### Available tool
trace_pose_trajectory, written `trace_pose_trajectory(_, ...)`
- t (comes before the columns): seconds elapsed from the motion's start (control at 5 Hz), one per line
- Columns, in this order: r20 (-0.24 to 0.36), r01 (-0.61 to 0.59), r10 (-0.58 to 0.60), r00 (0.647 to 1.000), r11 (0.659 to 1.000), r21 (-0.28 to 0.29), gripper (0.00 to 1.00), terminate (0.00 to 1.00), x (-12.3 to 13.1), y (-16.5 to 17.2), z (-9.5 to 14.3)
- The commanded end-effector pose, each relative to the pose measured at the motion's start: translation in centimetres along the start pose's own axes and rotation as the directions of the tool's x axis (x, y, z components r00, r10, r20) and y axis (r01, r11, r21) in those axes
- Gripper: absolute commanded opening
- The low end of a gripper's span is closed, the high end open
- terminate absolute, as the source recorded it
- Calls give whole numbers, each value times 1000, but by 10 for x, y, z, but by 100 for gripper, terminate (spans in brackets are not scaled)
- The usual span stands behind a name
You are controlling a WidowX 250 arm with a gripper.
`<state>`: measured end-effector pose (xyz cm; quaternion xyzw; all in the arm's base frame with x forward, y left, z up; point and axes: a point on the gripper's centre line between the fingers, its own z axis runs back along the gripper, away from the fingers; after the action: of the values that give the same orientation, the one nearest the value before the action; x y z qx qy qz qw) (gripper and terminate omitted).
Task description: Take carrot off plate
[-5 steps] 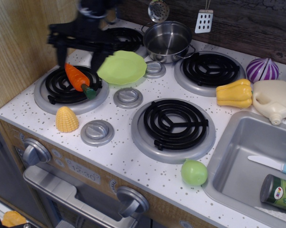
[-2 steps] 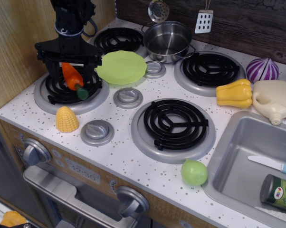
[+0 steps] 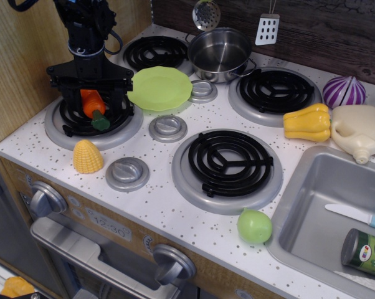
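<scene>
The orange carrot [image 3: 92, 104] with its dark green stem end pointing down lies on the front left burner [image 3: 93, 118], off the plate. The light green plate [image 3: 160, 88] sits just right of it, between the left burners, with nothing on it. My black gripper [image 3: 91, 99] stands over the burner with a finger on each side of the carrot. I cannot tell whether the fingers press on the carrot or stand just apart from it.
A yellow corn cob [image 3: 87, 156] lies in front of the left burner. A steel pot [image 3: 219, 53] stands behind the plate. A small green ball [image 3: 254, 225], yellow pepper [image 3: 307, 122], purple onion [image 3: 343, 91] and beige jug [image 3: 358, 131] lie at the right, by the sink [image 3: 312, 205].
The gripper came forward and down from behind the burner and now straddles the carrot. The carrot has turned more upright, with its stem end now pointing down. The plate has not moved.
</scene>
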<state>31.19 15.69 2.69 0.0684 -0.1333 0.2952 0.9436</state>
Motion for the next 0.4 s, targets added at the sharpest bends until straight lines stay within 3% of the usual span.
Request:
trace_pose_trajectory(0.0, 3, -25, 26, 1000, 998, -50, 0, 0, 10, 7, 2)
trace_pose_trajectory(0.2, 8, 35, -35, 999, 999, -37, 0, 0, 14, 3, 11)
